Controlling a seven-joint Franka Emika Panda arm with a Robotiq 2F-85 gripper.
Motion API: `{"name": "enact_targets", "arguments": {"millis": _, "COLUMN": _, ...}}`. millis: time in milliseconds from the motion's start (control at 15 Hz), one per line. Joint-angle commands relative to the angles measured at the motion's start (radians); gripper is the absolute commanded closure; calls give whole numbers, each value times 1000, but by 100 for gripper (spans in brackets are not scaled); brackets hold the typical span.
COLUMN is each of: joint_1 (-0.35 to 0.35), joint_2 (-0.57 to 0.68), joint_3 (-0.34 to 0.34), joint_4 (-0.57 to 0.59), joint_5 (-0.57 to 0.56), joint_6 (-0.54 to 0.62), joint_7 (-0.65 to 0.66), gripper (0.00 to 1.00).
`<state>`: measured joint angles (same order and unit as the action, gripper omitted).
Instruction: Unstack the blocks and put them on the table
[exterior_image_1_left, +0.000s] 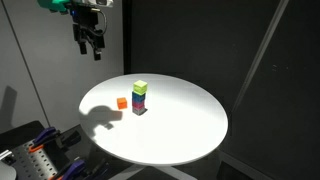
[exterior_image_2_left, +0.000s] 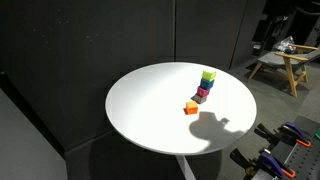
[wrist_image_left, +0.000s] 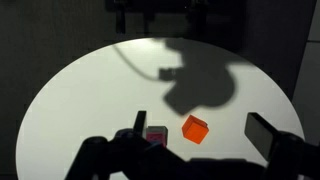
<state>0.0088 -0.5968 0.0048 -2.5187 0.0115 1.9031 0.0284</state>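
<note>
The blocks stand in one upright stack (exterior_image_1_left: 140, 97) near the middle of the round white table (exterior_image_1_left: 190, 120), with the yellow-green block (exterior_image_1_left: 141, 87) on top and a grey block at the bottom. In the exterior views the same stack (exterior_image_2_left: 205, 86) rises from the table (exterior_image_2_left: 150, 110). My gripper (exterior_image_1_left: 92, 48) hangs open and empty, high above the table's edge and well away from the stack. In the wrist view the gripper (wrist_image_left: 204, 130) is open, and only a grey block and a magenta face of the stack (wrist_image_left: 157, 133) show beside one finger (wrist_image_left: 140, 124).
An orange cube (exterior_image_1_left: 122, 101) lies on the table beside the stack, also seen as the orange cube (exterior_image_2_left: 191, 108) and the orange cube (wrist_image_left: 194, 128). Clamps and tools (exterior_image_1_left: 35, 160) lie below the table's rim. A wooden armchair (exterior_image_2_left: 285, 60) sits behind, with dark curtains around.
</note>
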Motion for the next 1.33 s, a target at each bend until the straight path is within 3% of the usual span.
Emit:
{"name": "enact_targets", "arguments": {"millis": 0, "joint_1": -3, "joint_2": 0, "joint_3": 2, "joint_4": 2, "joint_5": 1, "joint_6": -2, "joint_7": -1, "gripper": 0}}
{"name": "enact_targets", "arguments": {"millis": 800, "joint_1": -3, "joint_2": 0, "joint_3": 2, "joint_4": 2, "joint_5": 1, "joint_6": -2, "joint_7": -1, "gripper": 0}}
{"name": "enact_targets", "arguments": {"millis": 1267, "joint_1": -7, "joint_2": 129, "joint_3": 9, "joint_4": 70, "joint_5": 4, "joint_6": 102, "joint_7": 34, "gripper": 0}}
